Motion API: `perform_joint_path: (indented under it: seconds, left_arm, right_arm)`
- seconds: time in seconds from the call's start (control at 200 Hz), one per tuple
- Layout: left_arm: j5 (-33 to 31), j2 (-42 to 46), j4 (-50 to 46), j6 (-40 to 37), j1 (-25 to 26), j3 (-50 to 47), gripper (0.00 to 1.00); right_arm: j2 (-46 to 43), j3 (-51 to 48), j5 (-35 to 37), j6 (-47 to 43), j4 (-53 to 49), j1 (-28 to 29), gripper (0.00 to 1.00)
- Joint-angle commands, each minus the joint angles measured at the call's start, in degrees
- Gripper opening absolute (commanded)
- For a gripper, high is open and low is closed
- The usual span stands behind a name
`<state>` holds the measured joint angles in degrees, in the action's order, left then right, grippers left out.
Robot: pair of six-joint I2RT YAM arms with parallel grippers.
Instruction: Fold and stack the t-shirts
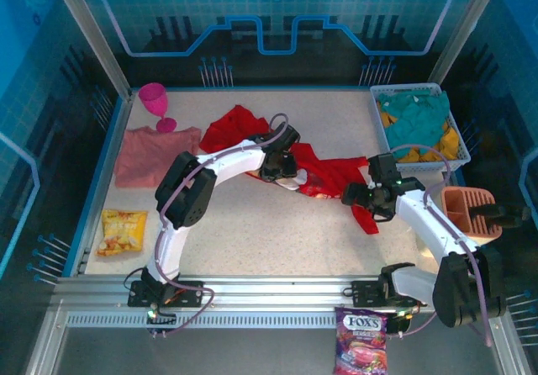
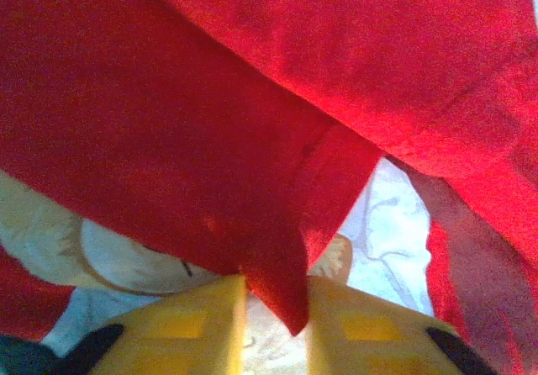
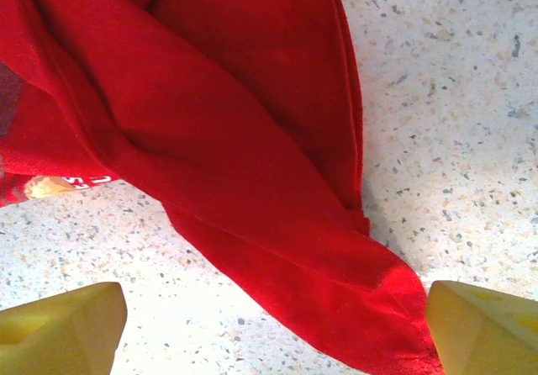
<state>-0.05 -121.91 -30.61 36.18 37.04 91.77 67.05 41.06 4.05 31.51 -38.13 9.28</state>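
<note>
A crumpled bright red cloth t-shirt (image 1: 328, 173) lay mid-surface (image 1: 277, 240). The left gripper (image 2: 276, 324) pinched a hem fold between its fingers. The right gripper (image 3: 269, 329) hovered over a corner, fingers wide. The shirt was probably being spread flat; next, the right would need to grasp that corner.

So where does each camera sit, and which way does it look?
Top external: high behind the arms, facing down on the table; both arms show.
Left wrist: on the left gripper, close on the red t-shirt; its yellow fingers pinch a fold.
Right wrist: on the right gripper, facing down; open fingers.
Shared: the red t-shirt.
</note>
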Motion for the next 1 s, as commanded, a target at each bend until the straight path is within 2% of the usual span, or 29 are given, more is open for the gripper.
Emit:
perform_joint_path:
  seconds: [0.0,0.05,0.265,0.395,0.485,0.635,0.665,0.75,0.87,0.996]
  left_arm:
    - [-3.40,-0.88,-3.48,-2.65,0.12,3.84,0.10]
    - [-4.77,-0.66,-5.43,-4.34,-0.14,6.31,0.00]
    - [-10.84,1.49,-19.65,-14.80,-0.96,23.22,0.00]
    - [-14.64,6.29,-27.37,-19.83,-1.72,28.51,0.00]
    - [-16.77,12.29,-30.41,-22.31,-2.46,28.05,0.00]
    - [-21.39,23.75,-32.45,-25.46,-4.14,24.52,0.00]
    - [-21.41,26.14,-32.50,-25.97,-4.92,23.80,0.00]
    - [-20.72,32.38,-32.36,-26.77,-7.50,22.09,0.00]
    - [-22.22,39.23,-31.46,-29.19,-10.02,21.17,0.00]
    - [-18.17,39.93,-30.29,-29.85,-14.50,22.77,0.00]
  right_arm:
    - [-0.76,-0.89,0.63,0.57,-2.10,-0.94,0.91]
    - [-0.28,-0.95,0.37,0.58,-2.50,-0.89,0.91]
    - [3.47,-1.27,2.77,0.01,-0.60,-0.30,0.91]
    - [7.75,-0.75,3.74,-1.00,1.36,-0.50,0.81]
    - [9.99,-0.50,2.21,-1.78,2.68,-0.58,0.68]
    - [10.60,1.00,3.14,-1.89,2.13,-0.55,0.30]
    - [10.22,1.64,3.99,-1.64,1.35,-0.53,0.25]
    - [8.30,4.03,7.87,-1.47,-1.07,-0.22,0.03]
    - [6.22,8.88,10.81,-2.83,-3.38,1.01,0.00]
    - [7.58,17.17,12.52,-3.46,-3.46,1.71,0.00]
